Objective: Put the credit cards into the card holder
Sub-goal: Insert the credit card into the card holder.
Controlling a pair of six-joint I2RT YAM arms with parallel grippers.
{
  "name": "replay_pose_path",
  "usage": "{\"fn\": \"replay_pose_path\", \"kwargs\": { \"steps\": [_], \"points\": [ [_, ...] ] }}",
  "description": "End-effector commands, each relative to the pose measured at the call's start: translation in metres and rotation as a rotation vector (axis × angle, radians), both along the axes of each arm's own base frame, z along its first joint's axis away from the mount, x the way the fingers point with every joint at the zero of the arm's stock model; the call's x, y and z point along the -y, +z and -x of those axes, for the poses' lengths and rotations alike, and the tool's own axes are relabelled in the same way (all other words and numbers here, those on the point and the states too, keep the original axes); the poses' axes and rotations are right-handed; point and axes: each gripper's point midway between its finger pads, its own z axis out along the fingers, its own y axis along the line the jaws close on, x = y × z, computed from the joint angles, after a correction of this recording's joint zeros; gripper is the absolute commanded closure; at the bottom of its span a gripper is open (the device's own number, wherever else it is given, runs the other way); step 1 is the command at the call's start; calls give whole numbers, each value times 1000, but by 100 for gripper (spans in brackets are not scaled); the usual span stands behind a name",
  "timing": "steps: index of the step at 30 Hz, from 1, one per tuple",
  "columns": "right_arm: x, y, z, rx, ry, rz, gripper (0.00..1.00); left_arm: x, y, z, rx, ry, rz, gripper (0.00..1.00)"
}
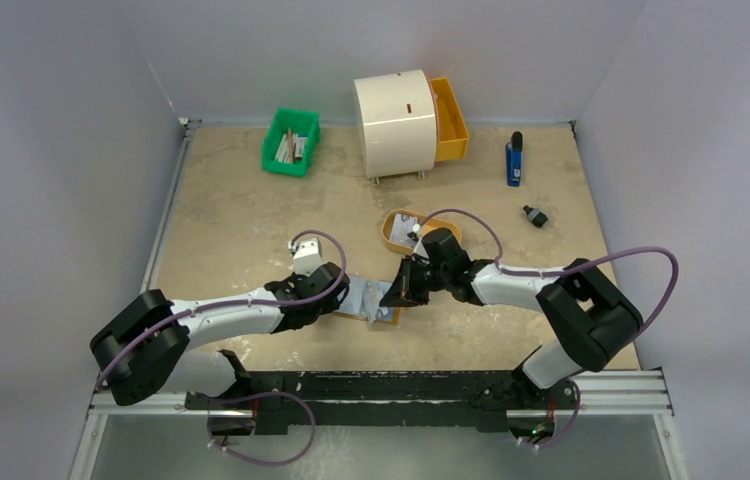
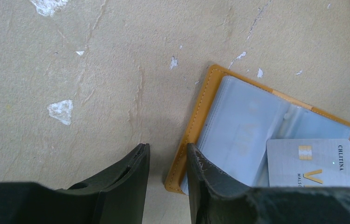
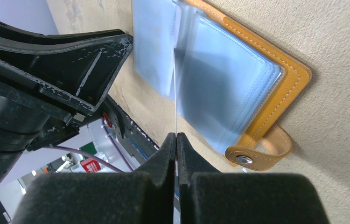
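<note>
My right pincer (image 3: 176, 136) pressed together on credit card (image 2: 309, 163), card's far edge at open card holder (image 3: 276, 88) sleeves; my left pincer (image 2: 167, 151) part spread, straddling holder's orange edge on desk (image 2: 70, 70)

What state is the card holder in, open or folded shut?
Open: the card holder lies spread on the table, clear sleeves exposed, snap strap undone.
</note>
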Motion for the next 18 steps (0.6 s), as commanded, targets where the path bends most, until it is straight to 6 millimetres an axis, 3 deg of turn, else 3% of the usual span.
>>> {"fn": "replay_pose_path", "kwargs": {
  "steps": [1,18],
  "points": [
    [-2,3,-8,26,-19,-17,100,2,2,1,2,5,33,66],
    [-11,-3,-22,14,-61,-33,100,9,3,2,-2,-11,65,66]
  ]
}}
